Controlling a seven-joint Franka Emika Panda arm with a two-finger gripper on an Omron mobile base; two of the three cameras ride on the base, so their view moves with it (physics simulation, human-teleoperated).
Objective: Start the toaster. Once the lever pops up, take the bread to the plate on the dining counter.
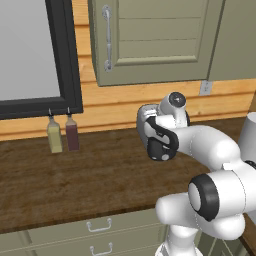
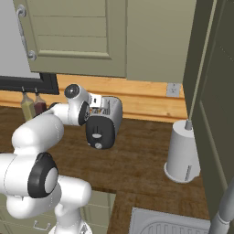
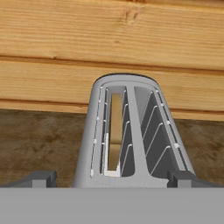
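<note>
The tool (image 3: 112,178) hangs wide open directly over the toaster (image 3: 131,135), gripping nothing. The bread (image 3: 115,131) sits down in the slot just ahead of its fingertips. The lever (image 2: 96,135) looks unpressed, so starting, waiting and carrying all remain.

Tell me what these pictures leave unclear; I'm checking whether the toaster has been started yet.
- Lever: a pale tab on the toaster's black end panel in the right base view, too small to tell whether it is up or down.
- Toaster in the left base view: its right side is hidden behind the arm.
- Bread: hand view shows just an edge-on strip in the left slot.
- Gripper: open; its finger tips show at the lower left and lower right.
</note>
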